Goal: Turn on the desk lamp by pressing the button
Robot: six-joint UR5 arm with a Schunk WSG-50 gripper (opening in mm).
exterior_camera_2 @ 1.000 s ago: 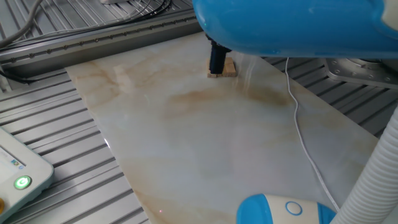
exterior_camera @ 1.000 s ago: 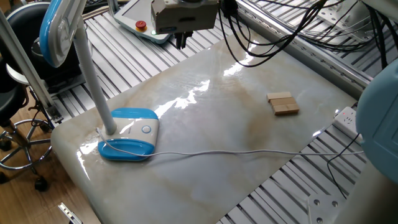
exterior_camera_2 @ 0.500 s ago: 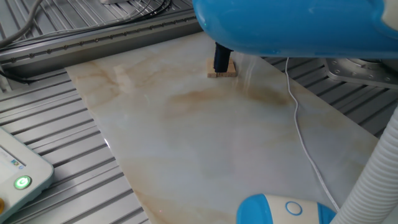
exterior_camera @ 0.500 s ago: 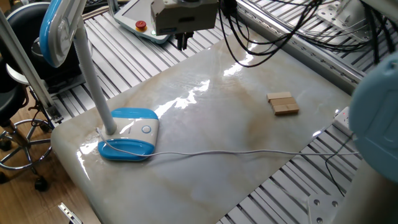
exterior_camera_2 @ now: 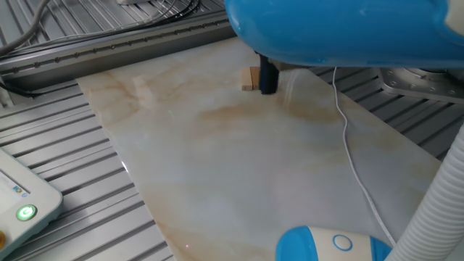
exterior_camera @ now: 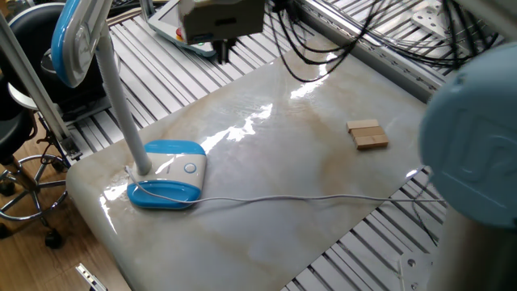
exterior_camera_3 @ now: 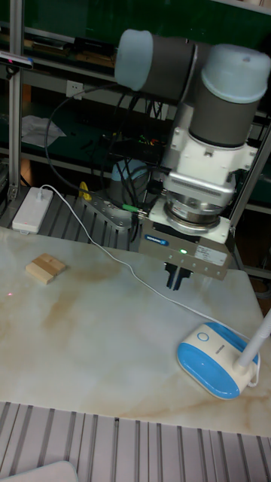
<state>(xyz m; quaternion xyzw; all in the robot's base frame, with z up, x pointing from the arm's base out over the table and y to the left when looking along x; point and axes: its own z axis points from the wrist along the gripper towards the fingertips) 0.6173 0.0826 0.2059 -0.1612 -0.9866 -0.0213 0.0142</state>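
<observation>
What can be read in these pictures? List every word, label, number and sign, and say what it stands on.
"UR": faint raised letters on the arm's round blue cap, only just legible.
Blue label on the housing above the gripper: too small to read.
Lit green round sign on the white control box: a symbol, no words.
Desk lamp: no legible writing.
</observation>
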